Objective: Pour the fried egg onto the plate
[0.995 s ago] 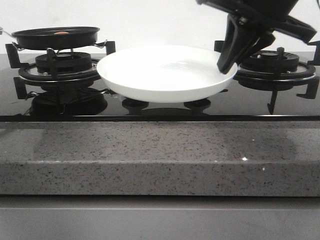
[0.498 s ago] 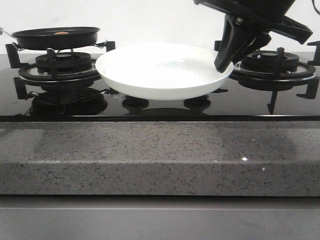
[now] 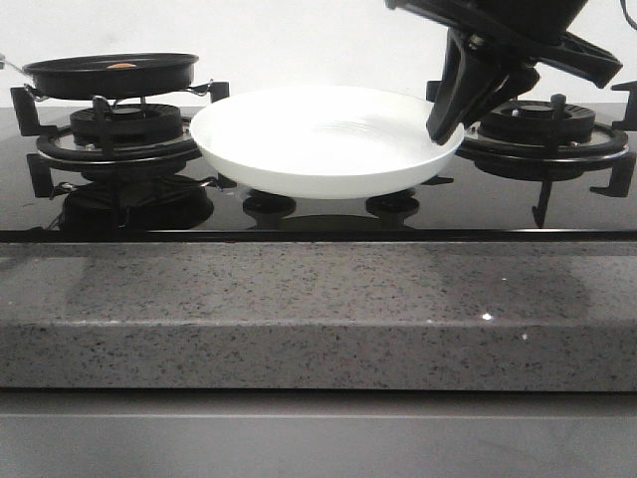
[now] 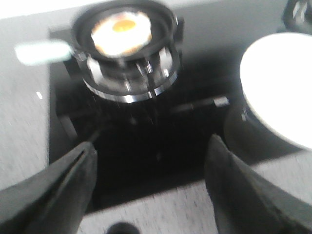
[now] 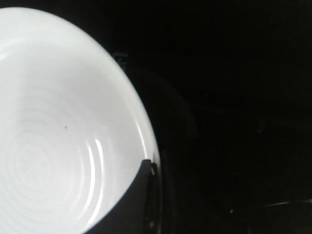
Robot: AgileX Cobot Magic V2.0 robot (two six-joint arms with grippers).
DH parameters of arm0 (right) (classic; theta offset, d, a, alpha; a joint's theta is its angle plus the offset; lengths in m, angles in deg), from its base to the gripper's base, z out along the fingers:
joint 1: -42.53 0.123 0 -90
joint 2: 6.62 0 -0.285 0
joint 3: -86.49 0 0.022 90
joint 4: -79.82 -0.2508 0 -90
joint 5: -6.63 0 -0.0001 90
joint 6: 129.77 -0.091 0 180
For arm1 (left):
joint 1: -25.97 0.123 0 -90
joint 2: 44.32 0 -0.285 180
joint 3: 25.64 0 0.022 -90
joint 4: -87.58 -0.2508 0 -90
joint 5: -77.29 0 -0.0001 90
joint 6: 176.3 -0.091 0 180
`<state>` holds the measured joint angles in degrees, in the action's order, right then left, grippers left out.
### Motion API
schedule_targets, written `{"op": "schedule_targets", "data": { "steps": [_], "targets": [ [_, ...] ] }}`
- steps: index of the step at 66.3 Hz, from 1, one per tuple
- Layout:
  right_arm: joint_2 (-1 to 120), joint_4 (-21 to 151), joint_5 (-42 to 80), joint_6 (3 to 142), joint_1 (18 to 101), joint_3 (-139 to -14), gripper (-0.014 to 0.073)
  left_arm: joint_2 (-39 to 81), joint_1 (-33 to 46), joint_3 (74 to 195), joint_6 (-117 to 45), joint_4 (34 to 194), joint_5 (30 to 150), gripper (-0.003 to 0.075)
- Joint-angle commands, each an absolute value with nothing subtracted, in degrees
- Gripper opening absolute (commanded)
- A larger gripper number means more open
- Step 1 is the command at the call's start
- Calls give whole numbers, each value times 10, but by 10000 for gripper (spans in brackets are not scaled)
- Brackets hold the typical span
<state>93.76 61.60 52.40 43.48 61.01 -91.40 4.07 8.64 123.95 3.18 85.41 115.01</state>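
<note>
- Starting left of the plate (image 3: 323,139), we see the black pan (image 3: 111,73) on the left burner (image 3: 119,134), in the same spot as a second ago, with the fried egg (image 3: 122,66) in it, only a sliver of orange showing over the rim from the front.
- From the left wrist view, our left gripper (image 4: 151,180) hangs with its fingers spread wide and nothing between them, short of the pan and left of the plate; the fried egg lies yolk-up there.
- The plate has shifted slightly left over the last second; in the last half second it has not moved at all. We judge it is now placed between the two burners.
- At the plate's right rim, our right gripper (image 3: 445,124) pinches the edge, one finger (image 5: 129,204) lying inside the rim.
- To the right of the plate, the right burner (image 3: 542,124) stands bare.
- For us this means the plate is ready; fetching the pan comes next.
</note>
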Motion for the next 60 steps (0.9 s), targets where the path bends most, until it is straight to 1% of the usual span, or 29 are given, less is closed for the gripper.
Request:
{"op": "schedule_targets", "data": {
  "steps": [1,9,20,30,41,50,60],
  "targets": [
    [918,614,505,438,610,-926,-111,44,100,1261,50,845,1087,477],
    [918,614,505,438,610,-926,-111,73,141,1289,50,843,1106,477],
    [918,614,505,438,610,-926,-111,145,227,1367,50,846,1155,473],
    [918,614,505,438,610,-926,-111,222,309,1422,29,904,1164,473],
    [918,614,505,438,610,-926,-111,295,390,1472,-68,1049,1196,473],
    [918,614,505,438,610,-926,-111,364,463,1507,-171,1210,1249,473],
    [918,614,505,438,610,-926,-111,432,515,1521,-252,1383,1304,473]
  ]
}}
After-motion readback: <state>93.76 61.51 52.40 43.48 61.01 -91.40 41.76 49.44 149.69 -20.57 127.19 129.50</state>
